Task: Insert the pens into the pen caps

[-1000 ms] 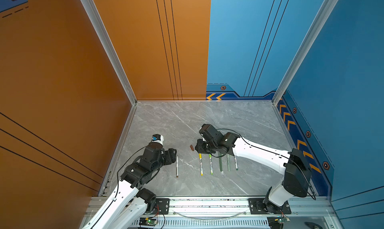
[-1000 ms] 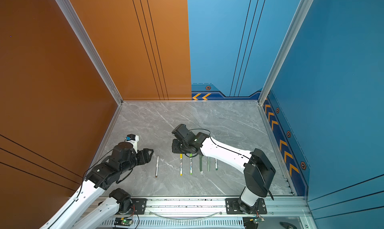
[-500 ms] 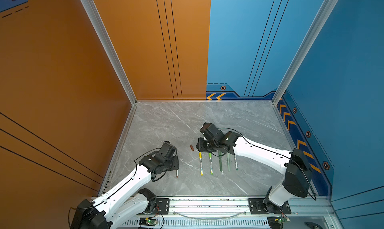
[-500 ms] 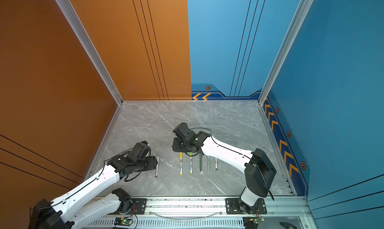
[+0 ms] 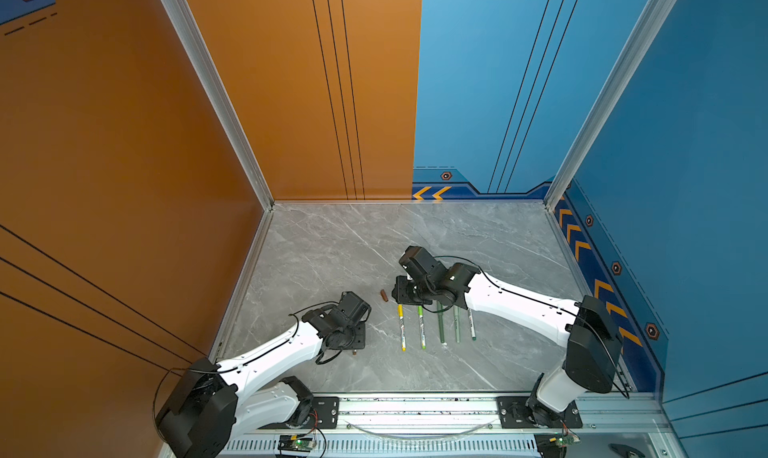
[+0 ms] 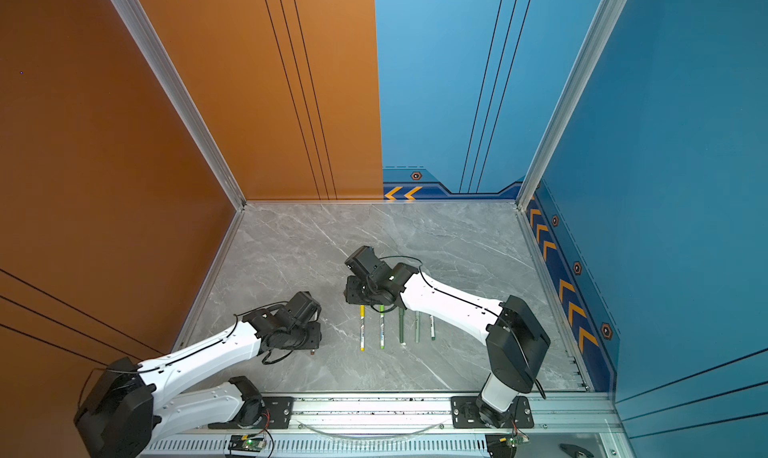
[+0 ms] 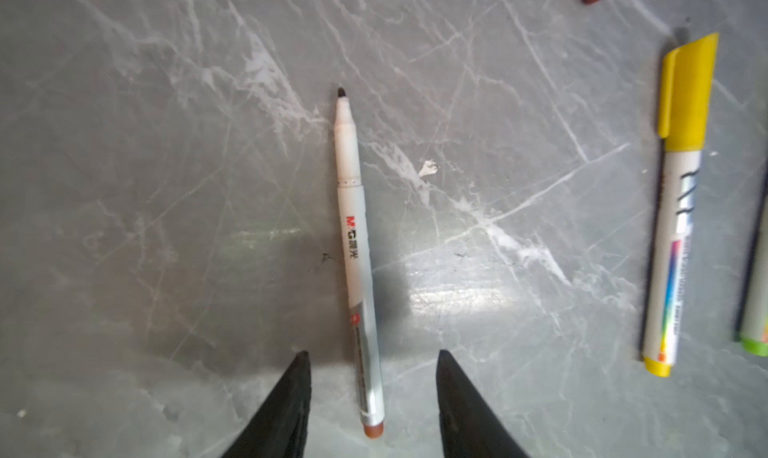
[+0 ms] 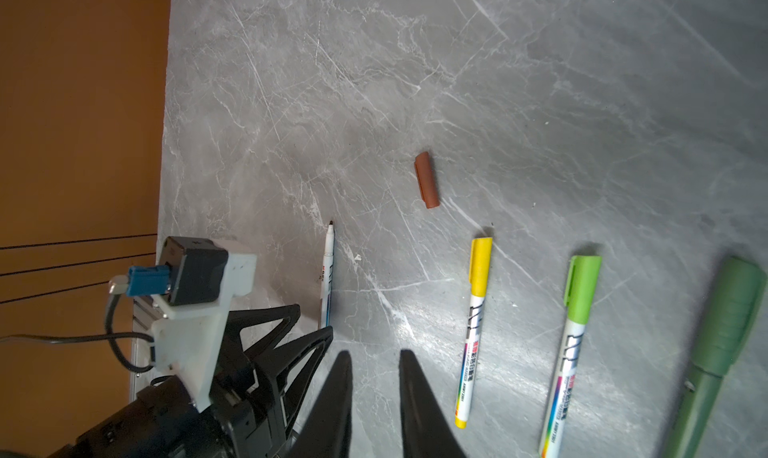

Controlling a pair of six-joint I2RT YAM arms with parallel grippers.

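An uncapped white pen with a brown end lies on the marble floor, dark tip pointing away from my left gripper. That gripper is open and straddles the pen's brown end with a gap on each side. In a top view it hides all of the pen but the brown end. The brown cap lies loose beyond the pen's tip, just left of my right gripper. My right gripper hovers with a narrow gap between its fingers and nothing in it.
Several capped pens lie in a row: yellow, lime, dark green, pale sage and one with a green end. The orange wall bounds the floor on the left.
My left arm has swung right and come down over the lone white pen, and its jaws have narrowed around it. The right arm has hardly moved.
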